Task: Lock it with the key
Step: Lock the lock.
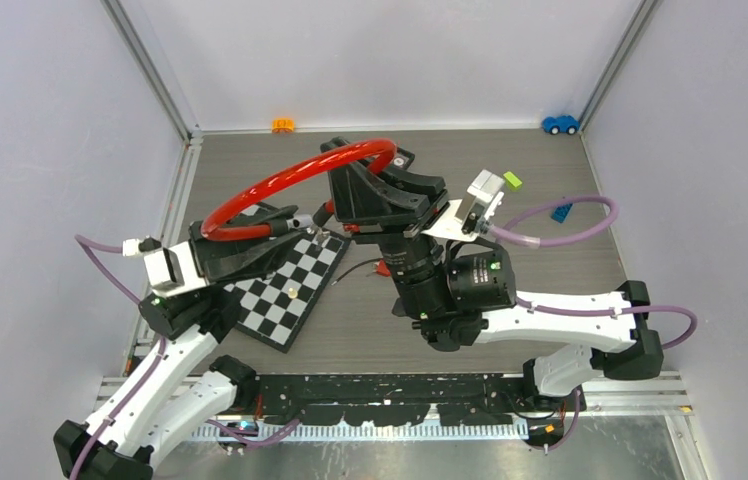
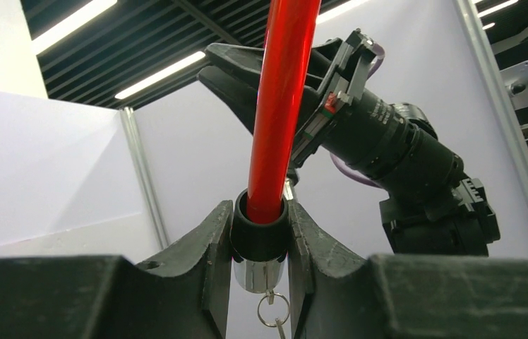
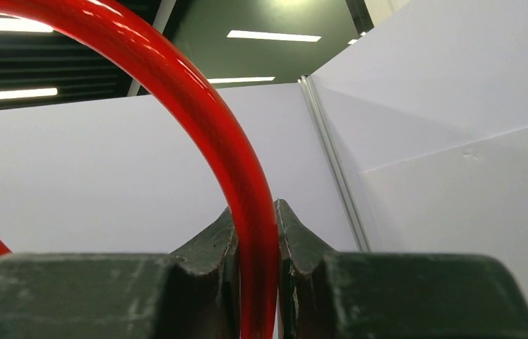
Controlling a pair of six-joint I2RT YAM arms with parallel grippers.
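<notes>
Pale panel walls close in a dark table (image 1: 550, 300), and you are working in the air above it, not on it.

At the left, a chessboard (image 1: 290, 290) lies flat near the left arm. That arm reaches forward and inward from its base with the wrist tipped well upward. The left gripper (image 2: 260, 226) is clamped on the lock barrel (image 2: 260, 244), one finger on each side of the black collar. The chrome cylinder pokes out below the fingers and a key ring (image 2: 273, 311) dangles from it. My reading is that the key is already seated in the cylinder. The pictures do not show whether it has been turned, so count the locking turn as not yet done.

The red cable (image 1: 280, 185) enters the top of the barrel and arcs high across the middle towards the right arm. The right arm hides part of the loop, so you cannot trace it closed all the way round.

The right arm folds in from its base, and its wrist is tipped so that the wrist camera looks upward. The right gripper (image 3: 256, 219) is pinched tight on the cable, steadying the loop.

With both claws occupied, one must let go to reach the key. Probably that is the right, since the left carries the barrel.
</notes>
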